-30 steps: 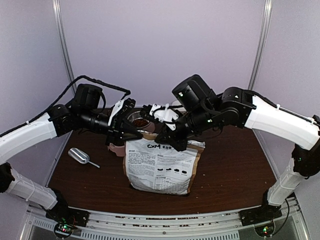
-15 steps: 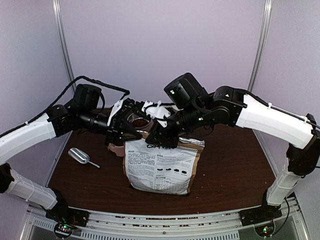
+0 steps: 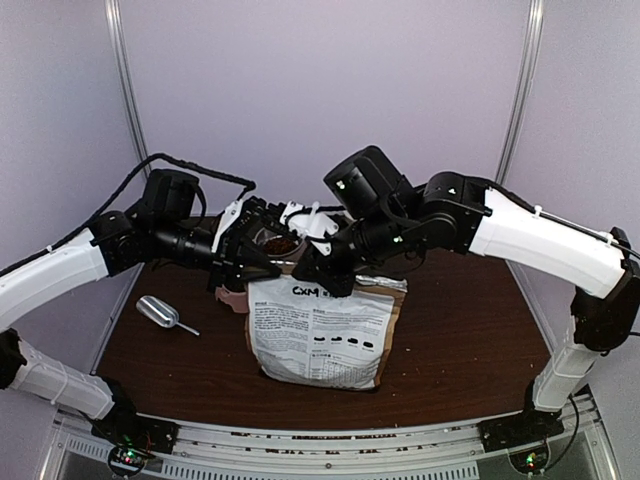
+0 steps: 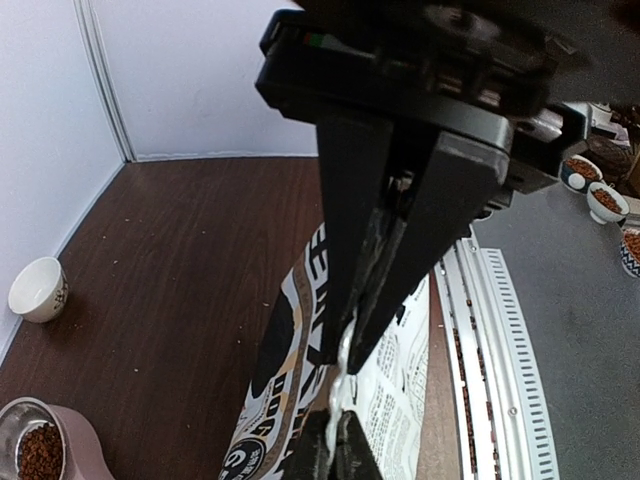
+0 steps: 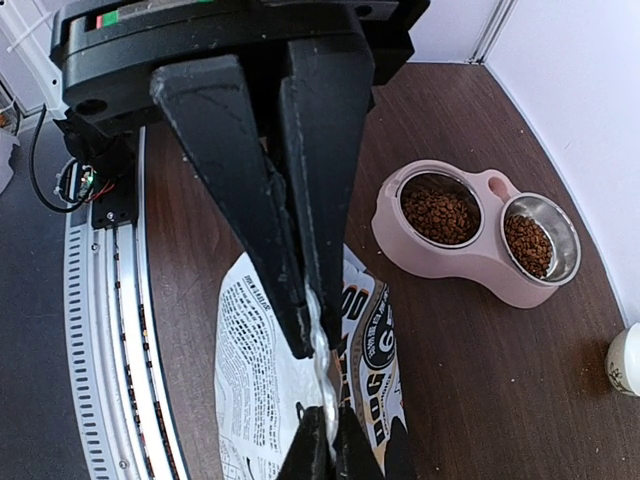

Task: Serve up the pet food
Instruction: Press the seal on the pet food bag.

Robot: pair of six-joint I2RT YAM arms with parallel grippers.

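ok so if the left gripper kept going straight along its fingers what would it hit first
The bag: the left gripper is shut on its top seam. Straight on along that seam, the right gripper, pinching the same edge, looks next in line, though depth is unclear.

A lab test booth here: plain pale wall panels (image 3: 320, 80), grey metal corner posts (image 3: 127, 90) far left and right, slotted metal rail (image 3: 350, 440) edging the dark brown wooden tabletop (image 3: 460, 330).
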